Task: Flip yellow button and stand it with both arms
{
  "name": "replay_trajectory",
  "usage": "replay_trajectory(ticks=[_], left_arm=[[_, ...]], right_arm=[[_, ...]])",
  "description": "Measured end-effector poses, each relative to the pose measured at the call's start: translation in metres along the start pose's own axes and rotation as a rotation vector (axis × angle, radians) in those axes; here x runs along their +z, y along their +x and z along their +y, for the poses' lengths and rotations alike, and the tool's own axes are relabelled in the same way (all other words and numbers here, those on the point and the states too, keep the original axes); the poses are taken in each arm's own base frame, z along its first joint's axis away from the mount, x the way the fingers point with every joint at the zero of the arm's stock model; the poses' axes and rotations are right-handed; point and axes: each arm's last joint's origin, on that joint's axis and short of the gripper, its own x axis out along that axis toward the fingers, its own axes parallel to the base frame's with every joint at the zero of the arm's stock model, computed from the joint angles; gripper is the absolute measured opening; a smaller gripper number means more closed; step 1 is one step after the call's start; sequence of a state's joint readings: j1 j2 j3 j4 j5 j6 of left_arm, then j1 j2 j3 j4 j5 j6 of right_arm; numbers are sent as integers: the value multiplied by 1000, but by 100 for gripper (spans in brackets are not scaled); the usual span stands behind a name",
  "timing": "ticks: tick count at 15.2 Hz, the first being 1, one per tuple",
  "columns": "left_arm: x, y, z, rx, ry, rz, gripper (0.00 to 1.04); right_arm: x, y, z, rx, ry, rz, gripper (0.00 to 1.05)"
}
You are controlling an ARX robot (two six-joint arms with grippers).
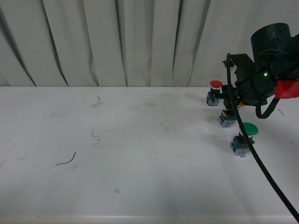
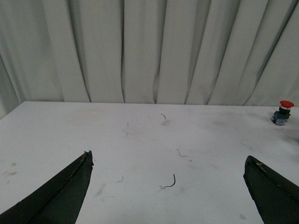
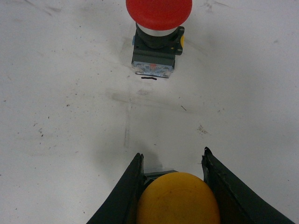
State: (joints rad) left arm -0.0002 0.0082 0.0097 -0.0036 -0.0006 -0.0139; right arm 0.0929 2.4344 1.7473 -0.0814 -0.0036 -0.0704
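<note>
In the right wrist view my right gripper point(image 3: 172, 155) is shut on the yellow button point(image 3: 177, 199). Its round yellow-orange cap fills the space between the two black fingers and faces the camera. In the front view the right gripper point(image 1: 231, 111) is at the table's right side, and the button's blue-grey contact block point(image 1: 227, 121) points down, at or just above the table. My left gripper point(image 2: 168, 157) is open and empty over bare table. The left arm is out of the front view.
A red-capped button point(image 1: 215, 93) stands just behind the right gripper and shows close ahead in the right wrist view point(image 3: 158, 37). A green-capped button point(image 1: 245, 137) stands just in front of the gripper. A black cable point(image 1: 261, 168) hangs across the right front. Curtains close the back.
</note>
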Motion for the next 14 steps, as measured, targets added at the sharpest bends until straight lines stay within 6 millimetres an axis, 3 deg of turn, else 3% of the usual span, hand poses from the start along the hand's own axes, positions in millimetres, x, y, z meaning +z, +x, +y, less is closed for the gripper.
replay_trajectory(ticks=[14], left_arm=[[0,0,0,0,0,0,98]], right_arm=[[-1,5,13,-87,-21,-14,35]])
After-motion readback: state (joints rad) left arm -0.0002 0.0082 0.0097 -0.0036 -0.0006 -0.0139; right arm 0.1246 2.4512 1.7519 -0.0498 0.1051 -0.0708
